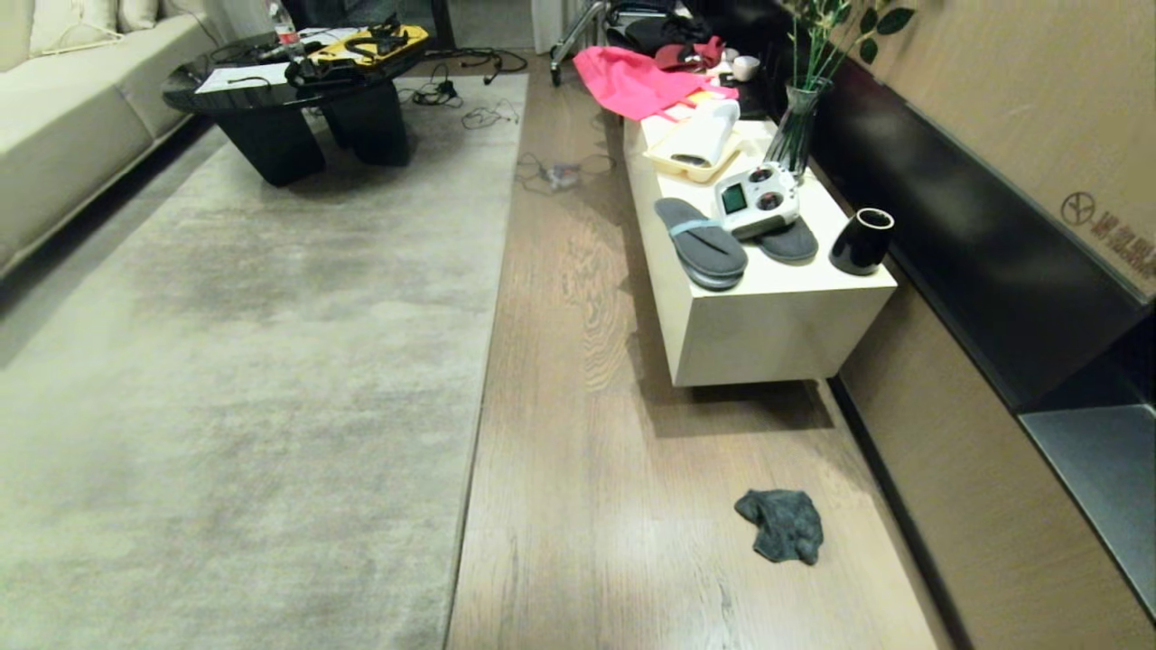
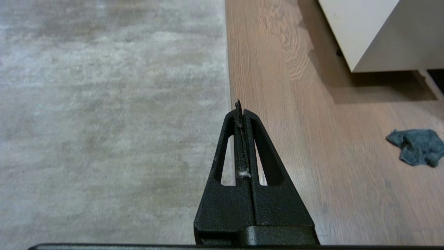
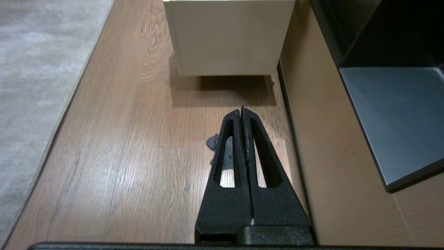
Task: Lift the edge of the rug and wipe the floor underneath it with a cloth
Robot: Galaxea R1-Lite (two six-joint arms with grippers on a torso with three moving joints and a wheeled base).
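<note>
The pale grey-beige rug (image 1: 253,361) lies flat on the left, its long edge running down the middle of the head view. Wood-grain floor (image 1: 578,469) fills the strip beside it. The dark grey-teal cloth (image 1: 781,524) lies crumpled on that floor near the wall. Neither arm shows in the head view. My left gripper (image 2: 240,106) hangs shut and empty over the rug (image 2: 104,121) edge, with the cloth (image 2: 418,146) off to one side. My right gripper (image 3: 241,110) is shut and empty above the floor (image 3: 121,156), its fingers hiding most of the cloth (image 3: 212,141).
A white low cabinet (image 1: 777,316) stands on the floor beyond the cloth, carrying grey slippers (image 1: 700,242), a controller, a black cup (image 1: 862,239) and a vase. A brown wall panel (image 1: 975,506) borders the right. A black coffee table (image 1: 298,99) and sofa (image 1: 63,117) sit far left; cables lie beyond.
</note>
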